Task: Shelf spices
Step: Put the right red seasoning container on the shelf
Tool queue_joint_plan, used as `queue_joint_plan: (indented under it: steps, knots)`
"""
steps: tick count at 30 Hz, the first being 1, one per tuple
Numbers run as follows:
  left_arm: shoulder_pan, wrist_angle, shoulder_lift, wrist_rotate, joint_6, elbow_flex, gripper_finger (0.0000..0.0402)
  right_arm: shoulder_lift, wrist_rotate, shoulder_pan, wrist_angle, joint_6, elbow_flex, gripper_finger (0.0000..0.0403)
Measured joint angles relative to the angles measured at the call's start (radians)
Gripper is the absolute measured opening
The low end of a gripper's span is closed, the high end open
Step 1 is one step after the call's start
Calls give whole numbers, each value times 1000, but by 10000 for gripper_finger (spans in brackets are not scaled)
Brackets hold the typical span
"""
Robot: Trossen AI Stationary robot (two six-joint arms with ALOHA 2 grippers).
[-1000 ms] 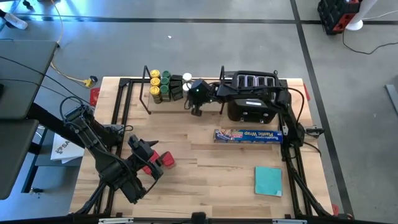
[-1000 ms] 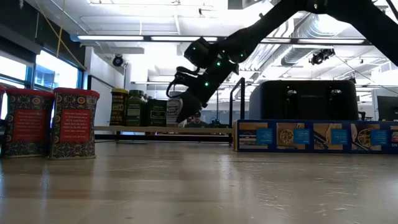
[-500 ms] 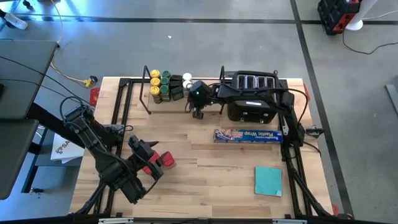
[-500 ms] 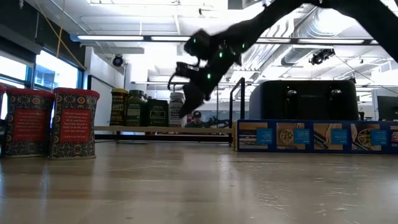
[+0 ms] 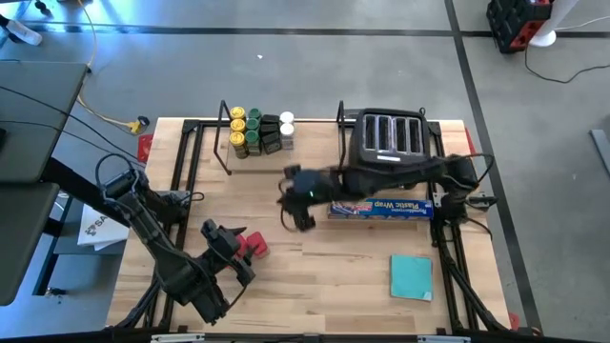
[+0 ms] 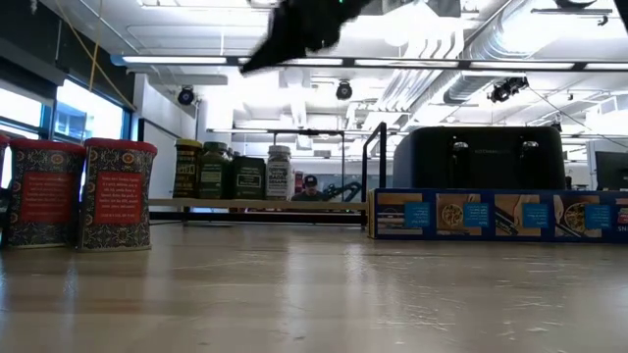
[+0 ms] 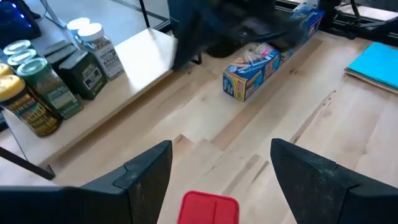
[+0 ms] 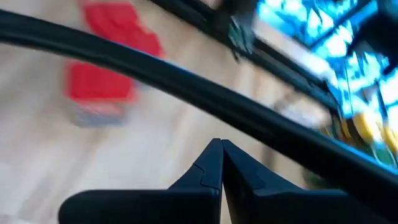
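The shelf (image 5: 262, 162) stands at the table's far side, with several jars (image 5: 255, 131) in rows at its left end: yellow-lidded, green-lidded, black ones and two white-capped. The low view shows them upright on the wooden shelf (image 6: 255, 204). Three red square tins (image 5: 253, 245) stand upright on the table near the left edge (image 6: 118, 191). My left gripper (image 7: 221, 168) is open, a finger on either side of one tin's red lid (image 7: 209, 207), apart from it. My right gripper (image 5: 295, 198) hovers shut (image 8: 221, 168) in front of the shelf, holding nothing.
The black toaster (image 5: 389, 138) stands right of the shelf. The long blue plastic-wrap box (image 5: 379, 207) lies before it, under my right arm. A flat teal square (image 5: 411, 276) lies near the right near corner. Bare wood stretches between the tins and the teal square.
My right gripper has drawn back from the shelf's jars toward the near edge and risen, so in the low view it now sits high above the shelf. A white-capped jar stands where it was. My left gripper has shifted slightly toward the near edge beside the red tins.
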Motion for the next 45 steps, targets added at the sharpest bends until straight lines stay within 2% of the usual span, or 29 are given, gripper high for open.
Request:
queue_joint_plan:
  steps: [5,11,14,18,20,25,28,32,38,41,45]
  knots:
    - [-5,-1,19,-4,-31,0,268,-10,-9,113,19,5,-5,0]
    - [-5,-19,19,-14,-39,0,268,-8,-31,171,353,83,-235,0]
    - [-1,-48,18,-34,-39,0,268,0,-71,172,512,168,-304,0]
    - [22,-99,10,-40,-68,0,268,38,-179,163,551,255,-302,5]
    - [33,-106,4,-37,-88,0,268,59,-185,163,544,256,-262,22]
    - [58,-105,-31,0,-83,0,268,163,-171,173,455,287,-117,89]
    - [60,-103,-43,2,-90,0,268,244,-154,167,376,348,15,111]
    - [65,-105,-68,-19,-151,0,268,360,-151,135,212,361,212,116]
    - [64,-115,-95,-28,-137,0,268,502,-150,94,-79,368,465,116]
    - [64,-117,-95,-27,-130,-1,268,523,-161,78,-195,365,522,117]
    - [64,-96,-95,-41,-130,0,268,492,-152,52,-307,334,528,116]
